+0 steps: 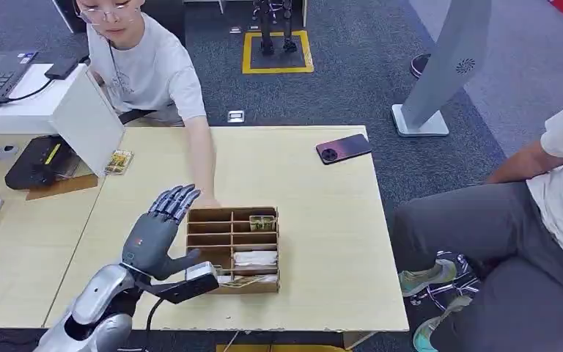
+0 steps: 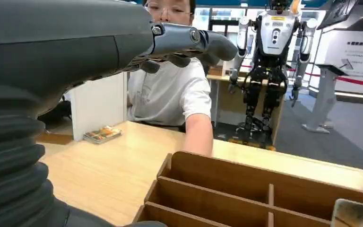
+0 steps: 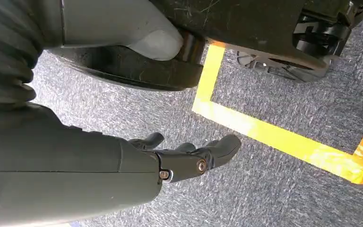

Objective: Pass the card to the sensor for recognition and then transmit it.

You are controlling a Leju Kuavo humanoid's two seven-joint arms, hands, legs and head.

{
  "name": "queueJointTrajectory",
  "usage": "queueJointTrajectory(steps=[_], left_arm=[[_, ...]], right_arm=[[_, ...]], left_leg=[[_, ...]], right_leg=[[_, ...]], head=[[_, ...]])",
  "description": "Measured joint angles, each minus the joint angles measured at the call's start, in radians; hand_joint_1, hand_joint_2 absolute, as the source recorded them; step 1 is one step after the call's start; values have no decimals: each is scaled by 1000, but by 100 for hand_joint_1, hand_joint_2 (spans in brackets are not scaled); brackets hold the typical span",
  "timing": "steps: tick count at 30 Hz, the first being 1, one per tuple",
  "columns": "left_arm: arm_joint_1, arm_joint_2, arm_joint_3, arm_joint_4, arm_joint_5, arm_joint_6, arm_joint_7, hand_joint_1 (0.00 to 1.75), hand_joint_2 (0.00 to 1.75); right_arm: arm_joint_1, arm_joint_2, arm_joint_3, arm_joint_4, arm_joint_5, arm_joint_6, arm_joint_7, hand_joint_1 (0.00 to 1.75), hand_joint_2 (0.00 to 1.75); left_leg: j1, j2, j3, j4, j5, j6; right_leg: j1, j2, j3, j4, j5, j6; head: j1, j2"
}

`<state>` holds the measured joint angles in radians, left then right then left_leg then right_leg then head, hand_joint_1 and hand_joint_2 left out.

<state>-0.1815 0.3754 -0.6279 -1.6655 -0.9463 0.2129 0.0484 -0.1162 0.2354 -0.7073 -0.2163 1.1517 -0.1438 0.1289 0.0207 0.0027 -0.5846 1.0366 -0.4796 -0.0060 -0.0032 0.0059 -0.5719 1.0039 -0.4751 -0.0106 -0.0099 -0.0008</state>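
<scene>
A wooden divided box (image 1: 233, 249) stands on the light wood table (image 1: 322, 220). Cards lie in its right-hand compartments: one at the far right (image 1: 262, 222), a white one (image 1: 255, 258) and one at the near edge (image 1: 245, 280). My left hand (image 1: 154, 231) hovers just left of the box, fingers straight and spread, holding nothing. From the left wrist view the hand (image 2: 184, 45) reaches over the box (image 2: 246, 194), and a card's corner (image 2: 354, 215) peeks in. My right hand (image 3: 189, 158) hangs over the carpet, holding nothing.
A person across the table rests a hand (image 1: 207, 202) at the box's far left corner. A white stand (image 1: 81, 110) with a black device (image 1: 44, 161) and a small card pack (image 1: 119, 161) sit at the left. A dark phone (image 1: 344, 149) lies far right; another person (image 1: 528, 220) sits on the right.
</scene>
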Motion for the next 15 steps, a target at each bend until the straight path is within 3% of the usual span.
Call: queueJointTrajectory(steps=[3, 10, 15], left_arm=[[7, 7, 23, -15, 71, -1, -27, 0, 175], [16, 18, 62, -43, 100, -3, -39, 0, 175], [29, 41, 90, -89, 243, -53, -95, 0, 175]], right_arm=[[0, 0, 0, 0, -3, 0, 0, 0, 175], [0, 0, 0, 0, -3, 0, -1, 0, 175], [0, 0, -2, 0, -19, 1, 0, 0, 175]], left_leg=[[0, 0, 0, 0, 0, 0], [0, 0, 0, 0, 0, 0], [0, 0, 0, 0, 0, 0]], right_leg=[[0, 0, 0, 0, 0, 0], [0, 0, 0, 0, 0, 0], [0, 0, 1, 0, 0, 0]], head=[[0, 0], [0, 0], [0, 0]])
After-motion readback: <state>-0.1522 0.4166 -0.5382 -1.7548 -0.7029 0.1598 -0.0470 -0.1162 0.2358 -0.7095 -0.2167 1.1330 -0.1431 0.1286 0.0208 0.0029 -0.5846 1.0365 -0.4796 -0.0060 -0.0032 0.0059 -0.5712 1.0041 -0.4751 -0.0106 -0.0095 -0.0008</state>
